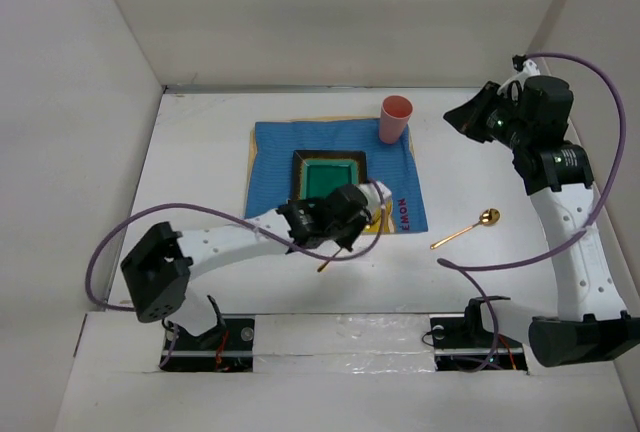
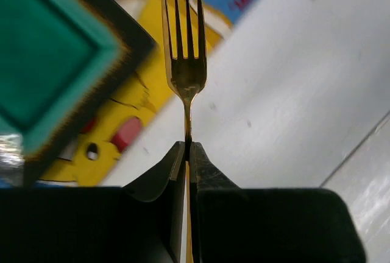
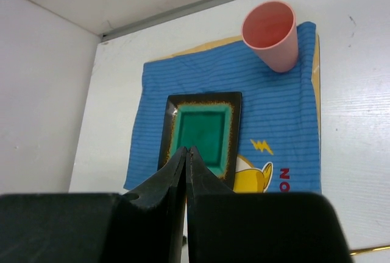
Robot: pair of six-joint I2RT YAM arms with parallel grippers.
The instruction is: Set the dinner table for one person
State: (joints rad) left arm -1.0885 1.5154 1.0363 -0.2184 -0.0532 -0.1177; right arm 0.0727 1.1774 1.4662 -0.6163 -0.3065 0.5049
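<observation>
The dinner table [image 1: 200,142] is the white matte surface that fills the middle of the top view, with white panels standing on its left, far and right sides. On its centre lies a blue striped placemat [image 1: 275,152] with a yellow cartoon figure printed on the near right part. A rectangular plate [image 1: 330,174], green inside with a dark speckled rim, sits on the placemat. A pink cup [image 1: 395,118] stands upright on the far right corner of the cloth.

The left gripper [image 2: 187,147] is at the near right part of the placemat, just beside the plate's corner. Its fingers are closed tight on the thin handle of a golden fork [image 2: 186,74], whose tines point over the yellow figure. I cannot tell if the fork touches the cloth.

A golden spoon [image 1: 467,227] lies on the bare table to the right of the placemat, apart from it. The right gripper [image 3: 186,153] hangs high above the table's far right part, fingers pressed together with nothing between them.
</observation>
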